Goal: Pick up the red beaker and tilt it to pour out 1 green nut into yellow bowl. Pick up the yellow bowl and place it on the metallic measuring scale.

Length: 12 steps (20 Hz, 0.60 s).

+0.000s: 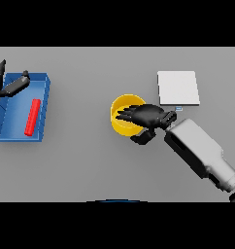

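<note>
The right arm reaches in from four o'clock, its right hand point(147, 115) laid over the yellow bowl point(120, 120), fingers spread across the rim's right half and thumb curled below, not yet grasping it. The bowl sits at table centre, round and shallow. The metallic scale point(177, 87), a pale square plate, lies at two o'clock from it. The left hand point(4, 83) hovers released over the blue tray point(43, 97) at nine o'clock, beside a red beaker point(32, 117) lying flat.

A plain grey table point(90, 165) filled the whole view, evenly lit, with soft shadows under what stood on it. No walls, floor or windows showed.
</note>
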Each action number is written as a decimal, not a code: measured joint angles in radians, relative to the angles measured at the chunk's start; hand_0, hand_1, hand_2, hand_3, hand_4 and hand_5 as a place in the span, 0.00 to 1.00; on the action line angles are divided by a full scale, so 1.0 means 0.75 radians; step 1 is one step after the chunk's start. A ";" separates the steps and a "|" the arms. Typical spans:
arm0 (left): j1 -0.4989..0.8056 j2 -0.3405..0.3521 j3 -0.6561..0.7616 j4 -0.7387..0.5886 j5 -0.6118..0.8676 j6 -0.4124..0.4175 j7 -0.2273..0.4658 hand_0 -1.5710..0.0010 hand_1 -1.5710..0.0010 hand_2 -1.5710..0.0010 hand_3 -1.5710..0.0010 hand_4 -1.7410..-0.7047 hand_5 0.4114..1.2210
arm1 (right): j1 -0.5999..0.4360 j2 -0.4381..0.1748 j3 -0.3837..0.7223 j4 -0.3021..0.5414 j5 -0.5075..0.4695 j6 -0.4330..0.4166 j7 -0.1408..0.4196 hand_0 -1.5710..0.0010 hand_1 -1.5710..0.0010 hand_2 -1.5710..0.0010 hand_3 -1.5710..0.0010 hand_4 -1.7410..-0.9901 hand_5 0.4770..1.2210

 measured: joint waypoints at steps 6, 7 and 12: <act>0.005 0.010 0.012 -0.002 0.011 0.003 0.004 1.00 1.00 1.00 1.00 0.91 0.39 | -0.027 0.014 0.028 -0.004 0.012 0.050 0.030 0.35 0.37 0.39 0.56 0.23 0.82; 0.009 0.010 0.013 -0.014 0.017 0.002 0.002 1.00 1.00 1.00 1.00 0.91 0.39 | -0.026 0.003 0.028 -0.007 -0.004 0.076 0.009 0.28 0.30 0.31 0.45 0.18 0.86; 0.015 0.014 0.006 -0.038 0.013 0.012 0.014 1.00 1.00 1.00 1.00 0.91 0.39 | -0.012 -0.021 0.026 -0.039 -0.038 0.111 0.026 0.09 0.10 0.14 0.26 0.06 0.95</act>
